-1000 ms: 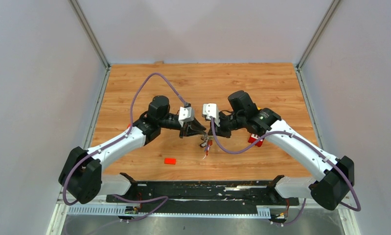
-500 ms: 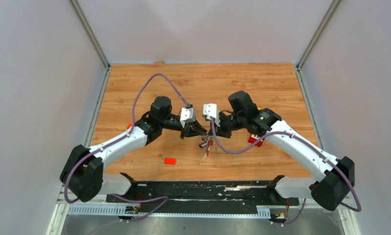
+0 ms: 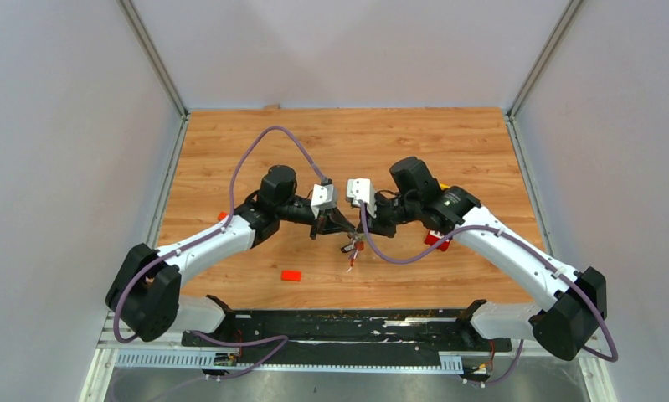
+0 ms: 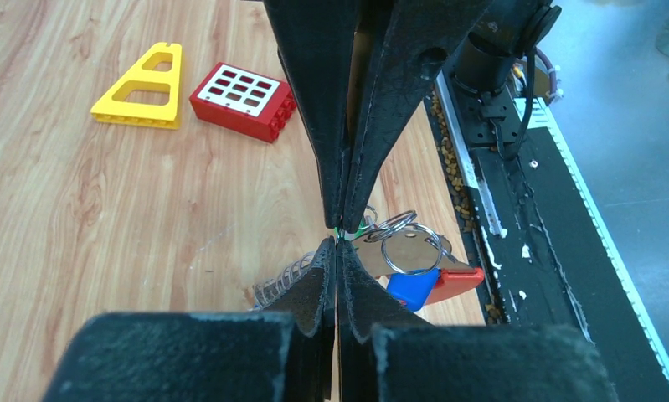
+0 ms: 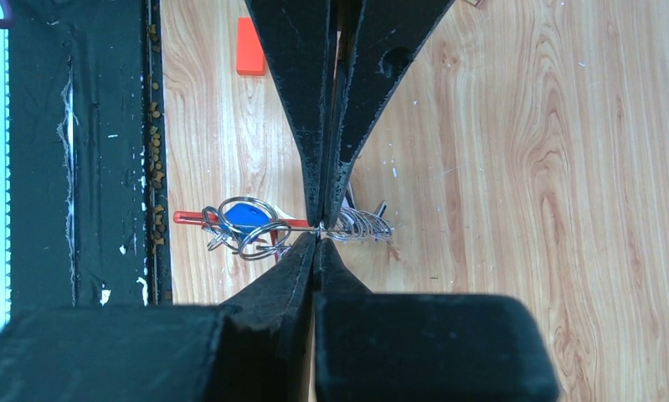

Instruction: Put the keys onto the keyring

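Both grippers meet tip to tip above the middle of the table, with the keyring [image 3: 353, 251] dangling just below them. It is a bunch of a red strap [image 4: 458, 280], a grey wire coil [image 4: 282, 279] and metal split rings. On it hang keys [image 4: 404, 249], one with a blue tag [image 4: 413, 287]. My left gripper [image 4: 337, 240] is shut, its tips pinching a small green bit of the bunch. Facing it, my right gripper [image 5: 316, 238] is shut on the thin wire between the coil [image 5: 360, 224] and the blue tag [image 5: 245, 213].
A yellow triangular piece [image 4: 142, 86] and a red studded brick [image 4: 245, 100] lie on the wood under the right arm. An orange block [image 3: 291, 275] sits near the front edge. The black base rail [image 3: 347, 322] runs along the near side.
My left gripper has slid a little to the right against the right gripper's tips and has shut there. The right arm and the hanging bunch have hardly moved.
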Robot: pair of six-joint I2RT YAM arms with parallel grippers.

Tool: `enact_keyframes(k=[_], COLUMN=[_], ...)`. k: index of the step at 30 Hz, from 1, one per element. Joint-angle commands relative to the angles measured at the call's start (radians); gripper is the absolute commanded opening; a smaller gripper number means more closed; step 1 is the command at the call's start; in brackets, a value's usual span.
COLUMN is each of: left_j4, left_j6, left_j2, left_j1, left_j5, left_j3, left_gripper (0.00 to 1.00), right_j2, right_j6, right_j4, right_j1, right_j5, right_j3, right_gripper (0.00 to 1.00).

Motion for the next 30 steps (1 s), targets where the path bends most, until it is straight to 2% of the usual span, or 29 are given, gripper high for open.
enact_keyframes(k=[1, 3, 9, 13, 20, 30], left_j4=[0.037, 0.068, 0.118, 0.247, 0.487, 0.835], left_j6=[-0.064, -0.085, -0.102, -0.185, -0.356, -0.588], left_j2=[-0.001, -0.014, -0.048, -0.06, -0.061, -0.035], left_j1=[-0.009, -0.008, -0.004, 0.015, 0.033, 0.036], left_j5=[0.001, -0.008, -0.014, -0.002, 0.022, 0.031], left_j3=[0.005, -0.011, -0.035, -0.069, -0.123, -0.197], left_gripper=[0.0, 0.0, 0.0, 0.0, 0.0, 0.0], right_j2=[-0.047, -0.051, -0.087, -0.116, -0.123, -0.11], right_j6=[0.011, 0.008, -0.009, -0.022, -0.036, -0.038], right_j4=[0.081, 0.079, 0.062, 0.047, 0.042, 0.061], right_j1=[0.005, 0.006, -0.007, -0.028, -0.04, -0.041], right_j5=[-0.008, -0.006, 0.004, -0.03, -0.078, -0.12], right_j3=[0.0, -0.003, -0.006, -0.008, -0.014, -0.021], right_gripper=[0.0, 0.0, 0.24, 0.35, 0.36, 0.29])
